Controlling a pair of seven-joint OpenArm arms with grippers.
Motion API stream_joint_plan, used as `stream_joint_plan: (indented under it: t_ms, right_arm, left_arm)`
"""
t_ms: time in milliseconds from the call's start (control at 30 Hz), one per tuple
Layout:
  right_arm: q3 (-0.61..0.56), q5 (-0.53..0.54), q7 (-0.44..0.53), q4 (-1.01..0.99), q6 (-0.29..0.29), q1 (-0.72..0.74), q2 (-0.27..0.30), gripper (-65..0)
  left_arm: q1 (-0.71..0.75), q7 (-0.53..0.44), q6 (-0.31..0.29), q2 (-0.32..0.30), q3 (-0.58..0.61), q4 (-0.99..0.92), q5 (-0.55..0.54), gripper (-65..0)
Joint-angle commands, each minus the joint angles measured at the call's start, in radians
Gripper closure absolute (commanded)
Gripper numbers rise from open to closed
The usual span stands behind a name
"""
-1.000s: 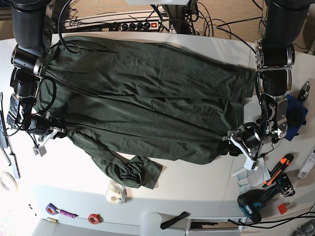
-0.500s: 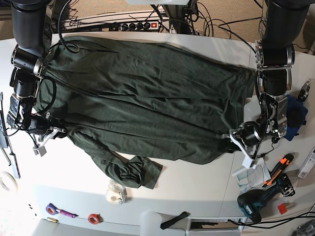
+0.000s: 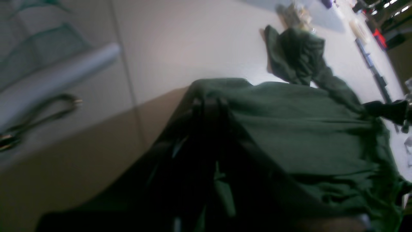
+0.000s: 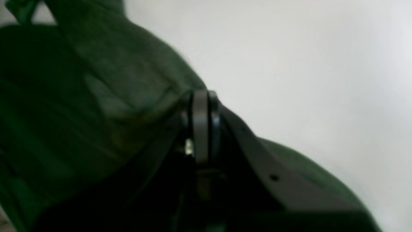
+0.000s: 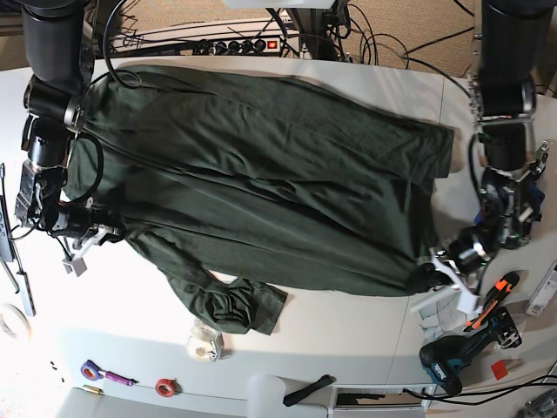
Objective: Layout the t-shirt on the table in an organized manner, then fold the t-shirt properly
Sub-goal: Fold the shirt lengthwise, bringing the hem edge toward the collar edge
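Base view. We see the t-shirt (image 5: 261, 192), dark green and plain, spread wide across the white table (image 5: 348, 331), wrinkled over most of its area. One sleeve lies crumpled at the near edge of the garment, just beside a small roll of tape (image 5: 205, 341). The left gripper (image 5: 438, 272) sits at the garment's near corner on this view's right side, its jaws together on the fabric edge. The right gripper (image 5: 97, 233) sits at the opposite near corner, on this view's left, also closed on cloth. Near the left arm we note a cordless drill (image 5: 452, 357) and an orange-handled cutter (image 5: 493, 296) on the table.

Left wrist view. Blurred. The left gripper (image 3: 209, 106) shows as a dark shape with green fabric draped over and around it; the fingers are pressed together with the t-shirt (image 3: 305, 129) pinched between them. The bunched sleeve lies further off on the white table (image 3: 193, 42).

Right wrist view. Also soft in focus. The right gripper (image 4: 201, 125) has its fingers (image 4: 200, 109) closed flat against each other, with the t-shirt (image 4: 106, 96) folded up against them on one side and passing beneath. The table (image 4: 305, 64) fills the rest of the frame.
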Motion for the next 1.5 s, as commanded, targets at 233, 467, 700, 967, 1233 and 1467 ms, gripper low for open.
stream_joint_plan:
  t_ms: [233, 467, 700, 967, 1233, 1467]
  right_arm:
    - [0.038, 0.074, -0.098, 0.400, 0.001, -0.203, 0.017, 0.0]
    - [0.232, 0.166, -0.180, 0.711, 0.001, -0.385, 0.017, 0.0]
    - [0.404, 0.333, -0.342, 0.827, 0.001, -0.465, 0.017, 0.0]
    - [0.515, 0.438, -0.424, 0.833, 0.001, -0.527, 0.017, 0.0]
    - [0.563, 0.438, -0.424, 0.833, 0.001, -0.561, 0.017, 0.0]
    - [0.563, 0.438, -0.424, 0.833, 0.001, -0.561, 0.017, 0.0]
  left_arm:
    - [-0.031, 0.274, -0.009, -0.060, -0.003, 0.032, -0.270, 0.0]
    - [-0.031, 0.418, -0.009, -0.109, -0.003, 0.042, -0.446, 0.0]
    - [-0.023, 0.583, -0.009, -0.148, -0.003, 0.045, -0.545, 0.0]
    - [0.064, 0.675, -0.009, -0.189, -0.003, 0.060, -0.661, 0.0]
    - [0.177, 0.750, -0.009, -0.192, -0.003, 0.124, -0.661, 0.0]
    - [0.290, 0.765, -0.009, -0.191, -0.003, 0.278, -0.661, 0.0]
